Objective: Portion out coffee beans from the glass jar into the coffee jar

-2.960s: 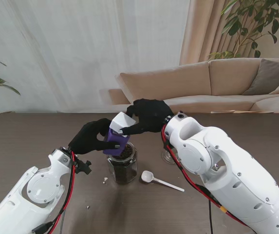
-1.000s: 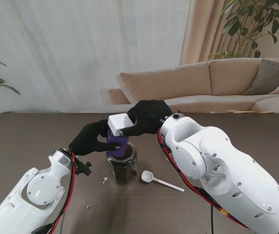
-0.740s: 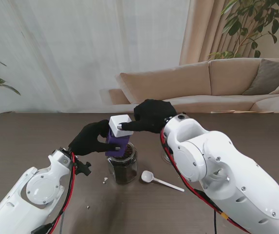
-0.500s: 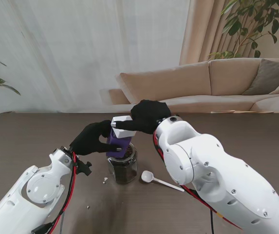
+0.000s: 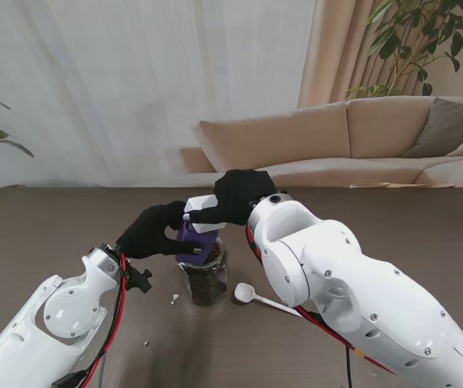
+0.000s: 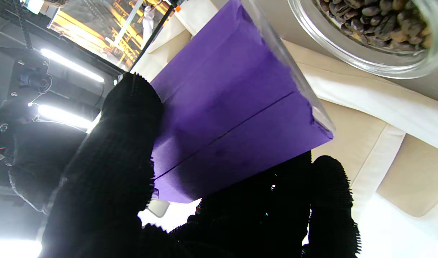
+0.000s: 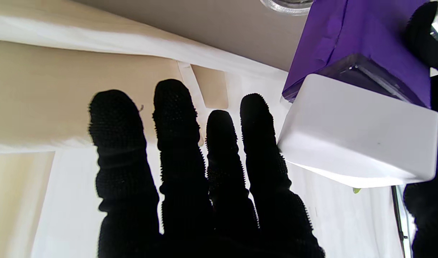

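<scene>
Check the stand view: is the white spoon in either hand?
No, the white spoon lies on the table beside the glass jar, apart from both hands.

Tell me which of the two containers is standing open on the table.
The glass jar of coffee beans: lidless, resting on the table. The purple coffee jar has a white lid tilted over its open mouth and is held by the left hand.

Dark brown counter (image 5: pixel 45 234). White plastic spoon (image 5: pixel 257 297) lying on it, bowl end to the left. Small white crumbs (image 5: pixel 174 298) on counter left of spoon. Beige sofa (image 5: pixel 360 137) behind counter, grey cushion (image 5: pixel 449 125), white curtain (image 5: pixel 118 89), leafy plants (image 5: pixel 413 36) far right and far left.
</scene>
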